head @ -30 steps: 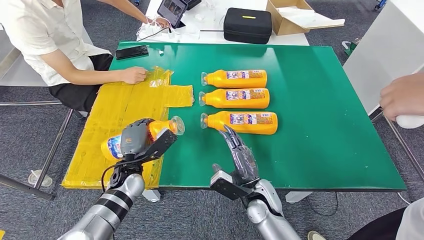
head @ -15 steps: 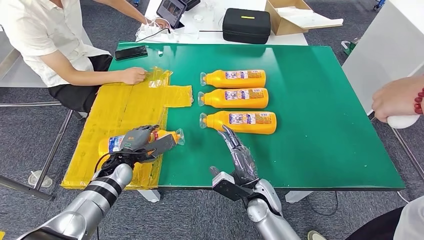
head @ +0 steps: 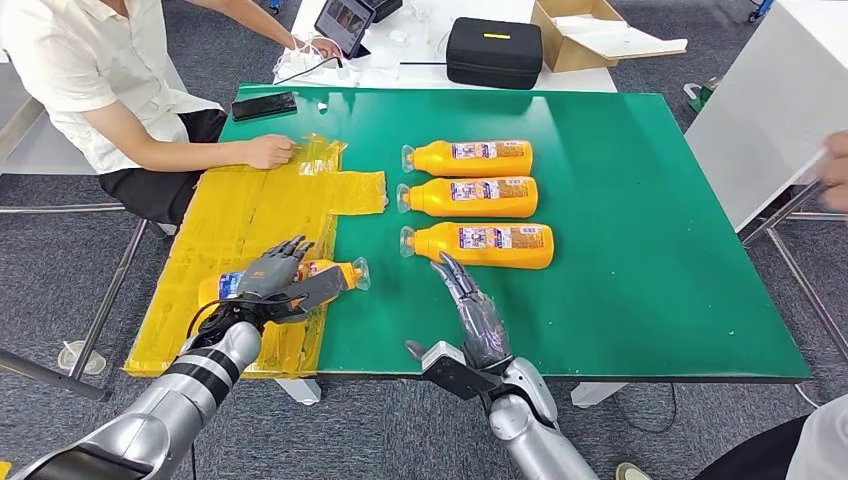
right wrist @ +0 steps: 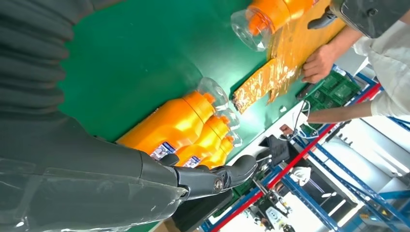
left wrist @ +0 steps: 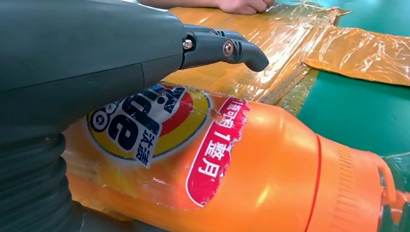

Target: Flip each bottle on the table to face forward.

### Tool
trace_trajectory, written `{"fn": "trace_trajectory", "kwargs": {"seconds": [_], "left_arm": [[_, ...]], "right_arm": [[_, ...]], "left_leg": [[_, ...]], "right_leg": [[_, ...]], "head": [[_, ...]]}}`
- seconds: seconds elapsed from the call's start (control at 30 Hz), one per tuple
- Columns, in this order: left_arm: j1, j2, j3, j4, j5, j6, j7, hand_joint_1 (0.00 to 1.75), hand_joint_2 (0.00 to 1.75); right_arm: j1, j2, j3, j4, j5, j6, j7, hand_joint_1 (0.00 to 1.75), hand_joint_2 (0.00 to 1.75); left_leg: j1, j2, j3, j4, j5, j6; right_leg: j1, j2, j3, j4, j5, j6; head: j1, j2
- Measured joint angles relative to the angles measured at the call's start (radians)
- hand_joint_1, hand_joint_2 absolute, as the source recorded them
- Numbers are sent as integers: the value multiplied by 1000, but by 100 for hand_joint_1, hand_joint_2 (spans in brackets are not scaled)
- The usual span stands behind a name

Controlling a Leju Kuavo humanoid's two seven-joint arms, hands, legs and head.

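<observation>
Left hand on the fourth bottle at the bench's near-left corner.

The green bench [head: 650, 250] carries yellow sheeting [head: 250, 215] along its left side and three orange bottles [head: 478, 245] lying in a row mid-bench. A fourth bottle [head: 325, 272] lies on the sheeting under the left hand [head: 272, 278], whose fingers [left wrist: 227, 48] are spread loosely over its labelled body; whether they grip is unclear. It looks rigid, glossy plastic, likely slippery and prone to roll, so the broad body suits best. The right hand [head: 470, 310] hovers empty with straight fingers near the bench's near edge. The bottle's underside is hidden.
</observation>
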Motion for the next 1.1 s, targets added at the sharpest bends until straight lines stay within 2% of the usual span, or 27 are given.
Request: {"fn": "trace_trajectory", "kwargs": {"seconds": [0.13,0.2,0.27,0.4,0.63,0.83,0.93,1.03,1.1], "left_arm": [[30,-13,20,-14,51,152,-66,0,175],[62,-32,42,-52,97,242,-120,0,175],[102,-56,57,-117,140,287,-154,0,175],[171,-93,59,-246,177,298,-161,0,175],[229,-123,57,-367,250,274,-207,0,175],[273,-138,-2,-487,199,376,-184,0,175],[289,-139,-30,-540,192,405,-181,0,175],[312,-148,-54,-591,259,356,-188,0,175],[330,-161,-72,-614,322,314,-193,0,175]], "right_arm": [[5,0,-1,4,4,-6,6,0,175],[15,0,-4,2,10,-13,13,0,175],[27,0,-7,-4,15,-17,18,0,175],[44,0,-15,-14,19,-18,21,0,175],[56,0,-22,-20,24,-28,27,0,175],[62,-4,-27,-31,49,-36,41,0,175],[57,-19,-27,-32,167,-87,115,0,175],[30,-58,-29,-30,323,-138,231,0,175],[-9,-92,-38,-20,382,-143,285,0,175]], "left_leg": [[0,1,0,0,0,0],[0,-1,0,0,0,0],[0,-3,-2,0,0,0],[-1,-2,-3,0,-1,0],[-1,-2,-3,0,0,0],[-1,-2,-4,0,0,0],[-1,-2,-4,0,0,0],[-2,-2,-4,0,0,1],[-3,-2,-4,0,0,1]], "right_leg": [[0,0,-1,0,0,0],[0,-1,-1,0,0,0],[0,-2,-1,0,0,0],[-1,-2,-3,0,0,0],[-1,-2,-3,0,0,0],[-1,-2,-3,0,0,0],[-1,-2,-3,0,0,0],[-1,-2,-3,-1,0,0],[-2,-2,-3,-1,0,1]], "head": [[0,0],[0,0],[0,0],[0,0],[0,0],[0,0],[0,0],[0,0],[0,0]]}}
